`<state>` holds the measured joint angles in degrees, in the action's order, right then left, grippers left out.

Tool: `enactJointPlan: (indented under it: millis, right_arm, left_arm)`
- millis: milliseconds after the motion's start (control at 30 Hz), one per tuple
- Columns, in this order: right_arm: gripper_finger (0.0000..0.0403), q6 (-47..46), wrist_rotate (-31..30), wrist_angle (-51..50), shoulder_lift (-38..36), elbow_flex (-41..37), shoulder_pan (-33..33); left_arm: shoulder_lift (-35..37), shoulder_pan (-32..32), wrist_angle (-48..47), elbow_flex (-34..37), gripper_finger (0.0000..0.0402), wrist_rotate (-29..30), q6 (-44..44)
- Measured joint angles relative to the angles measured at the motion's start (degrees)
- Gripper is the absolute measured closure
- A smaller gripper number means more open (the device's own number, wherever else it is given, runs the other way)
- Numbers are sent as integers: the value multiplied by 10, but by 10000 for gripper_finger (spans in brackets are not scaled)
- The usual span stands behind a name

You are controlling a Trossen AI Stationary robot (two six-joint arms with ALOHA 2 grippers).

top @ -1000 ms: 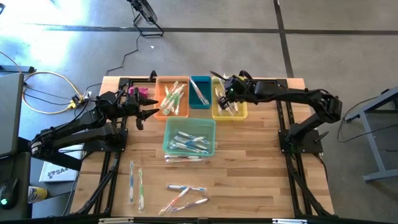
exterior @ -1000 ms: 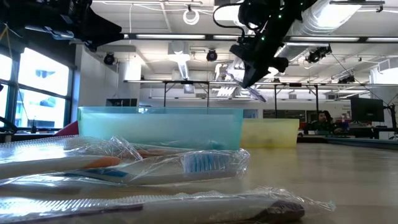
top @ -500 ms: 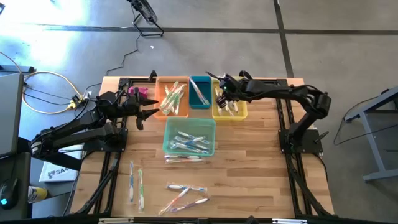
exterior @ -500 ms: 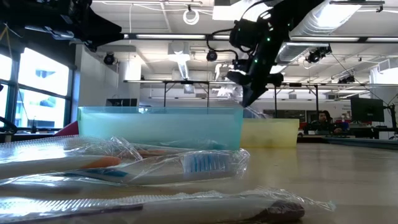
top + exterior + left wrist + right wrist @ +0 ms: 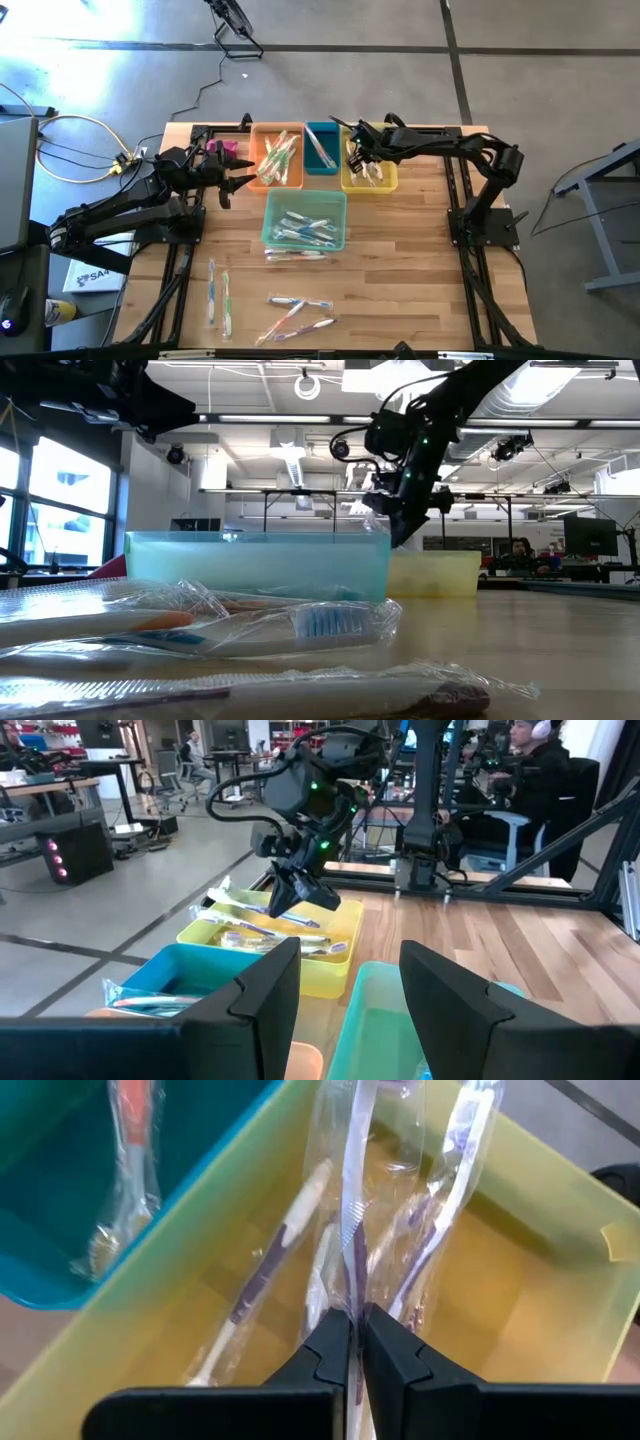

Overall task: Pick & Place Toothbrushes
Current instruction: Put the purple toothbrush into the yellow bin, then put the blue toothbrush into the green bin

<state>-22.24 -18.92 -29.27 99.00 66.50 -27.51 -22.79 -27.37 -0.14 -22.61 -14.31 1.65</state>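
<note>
Yellow bin (image 5: 384, 181): right end effector (image 5: 355, 1342) lowered into it since a second ago, clamped on a wrapped toothbrush (image 5: 352, 1200) | brush head cut off | left end effector (image 5: 238, 181) open, unmoved beside orange bin (image 5: 262, 160) | other toothbrushes (image 5: 296, 316) loose on desk (image 5: 400, 270).

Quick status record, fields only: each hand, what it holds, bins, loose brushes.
right hand: shut on wrapped toothbrush, over yellow bin
left hand: open, empty, waiting left of orange bin
teal bin: holds a brush
green bin: several brushes
loose brushes: on table, near edge
</note>
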Motion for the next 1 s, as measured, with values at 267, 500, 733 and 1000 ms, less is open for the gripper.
enactJointPlan:
  millis: [267, 500, 733, 1000]
  right_arm:
    - [355, 0, 0, 2, 0, 0, -3]
    - [272, 0, 3, 2, 0, 0, -3]
    - [263, -5, 46, -1, -10, 0, -2]
    - [345, -4, 70, 3, -52, 0, 23]
  left_arm:
    - [0, 0, 0, 0, 233, 0, 0]
    - [0, 0, 0, 0, 233, 0, 0]
    - [0, 0, 0, 0, 233, 0, 0]
    - [0, 0, 0, 0, 233, 0, 1]
